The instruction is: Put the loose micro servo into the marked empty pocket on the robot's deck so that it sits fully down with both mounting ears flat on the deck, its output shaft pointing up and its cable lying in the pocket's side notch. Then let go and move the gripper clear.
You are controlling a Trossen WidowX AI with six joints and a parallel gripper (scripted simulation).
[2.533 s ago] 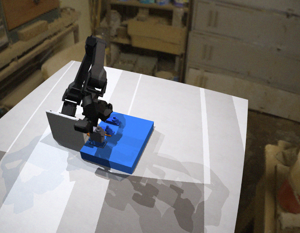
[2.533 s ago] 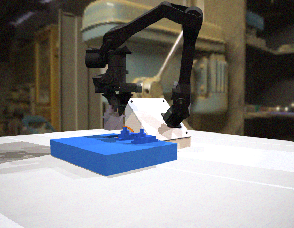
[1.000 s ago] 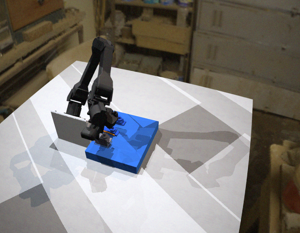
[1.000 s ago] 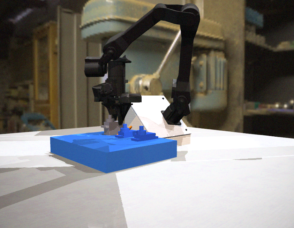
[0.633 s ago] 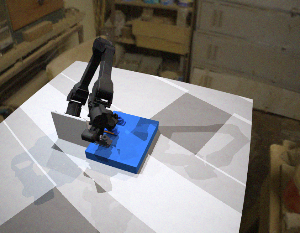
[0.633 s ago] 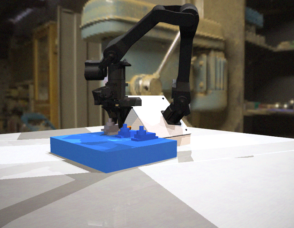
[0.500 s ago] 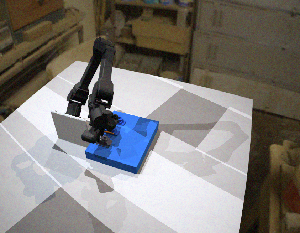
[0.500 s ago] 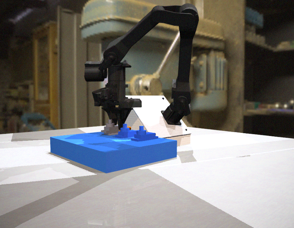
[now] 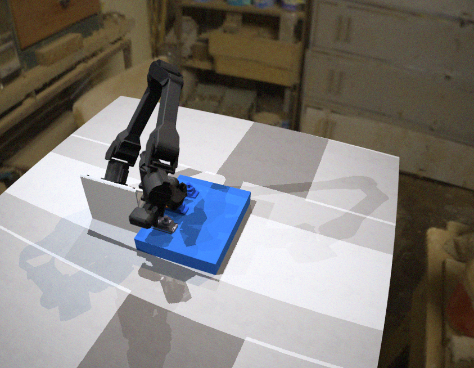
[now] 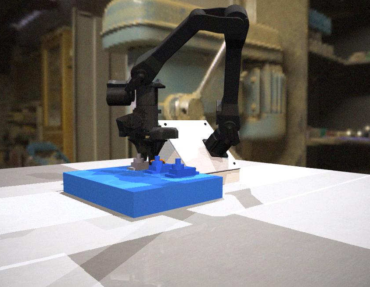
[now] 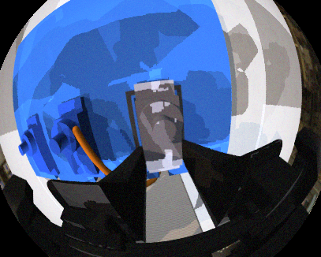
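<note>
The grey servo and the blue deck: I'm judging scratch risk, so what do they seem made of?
The grey servo looks like matte plastic with faint highlights. The blue deck looks like solid, evenly coloured plastic, flat and without gloss. Neither can be told for sure.

The near end of the grey servo (image 11: 159,121) shows between the fingers.
</note>
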